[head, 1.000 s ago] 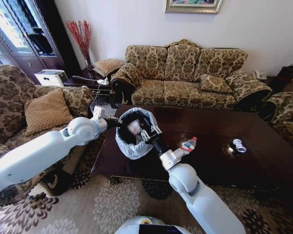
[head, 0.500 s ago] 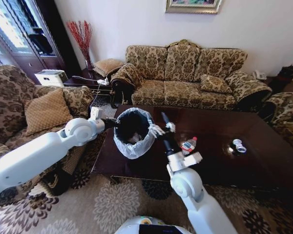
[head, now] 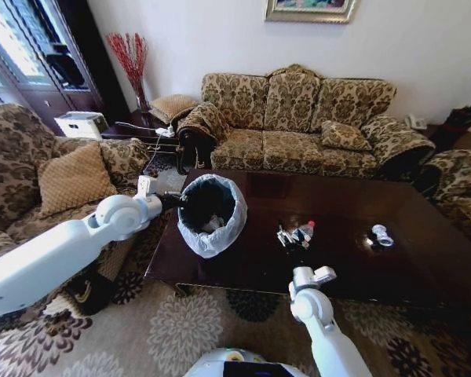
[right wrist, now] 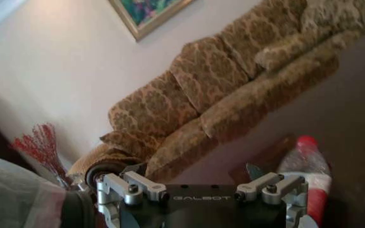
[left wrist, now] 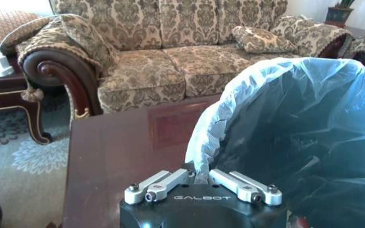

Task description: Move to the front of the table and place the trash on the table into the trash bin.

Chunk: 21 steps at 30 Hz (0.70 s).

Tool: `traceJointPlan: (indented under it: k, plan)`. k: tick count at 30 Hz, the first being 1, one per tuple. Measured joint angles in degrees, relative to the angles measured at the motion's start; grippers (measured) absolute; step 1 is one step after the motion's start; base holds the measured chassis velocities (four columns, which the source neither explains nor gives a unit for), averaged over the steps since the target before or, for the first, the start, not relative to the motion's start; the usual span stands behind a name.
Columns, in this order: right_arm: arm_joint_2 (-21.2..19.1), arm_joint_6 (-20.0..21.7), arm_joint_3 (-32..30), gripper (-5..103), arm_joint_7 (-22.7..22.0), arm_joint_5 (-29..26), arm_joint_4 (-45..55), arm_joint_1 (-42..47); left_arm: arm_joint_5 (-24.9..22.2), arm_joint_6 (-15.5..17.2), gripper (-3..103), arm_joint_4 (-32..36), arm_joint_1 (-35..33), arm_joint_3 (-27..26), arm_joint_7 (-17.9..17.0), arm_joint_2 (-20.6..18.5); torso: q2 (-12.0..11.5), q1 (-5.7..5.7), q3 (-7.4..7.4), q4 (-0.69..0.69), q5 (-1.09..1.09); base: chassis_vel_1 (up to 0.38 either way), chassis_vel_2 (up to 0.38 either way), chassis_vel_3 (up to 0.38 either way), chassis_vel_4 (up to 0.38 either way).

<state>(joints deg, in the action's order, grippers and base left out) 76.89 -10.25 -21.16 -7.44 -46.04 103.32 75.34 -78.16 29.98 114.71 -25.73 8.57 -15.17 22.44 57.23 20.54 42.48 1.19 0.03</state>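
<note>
Left gripper (left wrist: 198, 179): fingers closed, pinching the trash bin (head: 209, 216) rim; crinkled translucent liner.
Right gripper (head: 289, 236): fingers spread, empty; clear red-labelled bottle (head: 302, 232) just beside, on glossy table (head: 345, 263).

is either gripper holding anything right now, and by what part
The left gripper grips the trash bin by its bag-lined rim. The right gripper holds nothing; its jaws are open near the bottle.

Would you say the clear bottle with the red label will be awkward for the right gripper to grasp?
Probably somewhat. The bottle lies on its side on the glossy table, so a nudge from the right gripper may roll or slide it. It looks like thin clear plastic, so likely light and apt to dent under a squeeze.
</note>
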Motion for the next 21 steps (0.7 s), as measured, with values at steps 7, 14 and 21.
traceJointPlan:
  k: [7,14,21]
  plan:
    - [0.1,3.9,-2.2,100,0.0,-7.9,-3.9,-3.6,0.7,-0.3,0,0.9,-5.2,-4.2,0.5,-1.0,0.0,0.01,0.0,-0.02,-0.02,-0.043,-0.041,0.014,0.013]
    - [0.3,5.5,-4.5,100,0.0,-9.3,-5.5,-2.3,2.5,-1.0,0,1.6,-10.6,-8.2,1.6,-1.9,0.0,0.0,0.0,0.03,-0.05,0.0,0.0,0.0,0.0]
    - [-0.5,7.5,-6.4,100,0.0,-12.7,-9.4,-3.2,2.7,-1.3,0,2.2,-10.9,-8.5,2.0,-2.7,0.0,0.01,0.01,-0.02,-0.02,0.0,0.0,0.0,0.0]
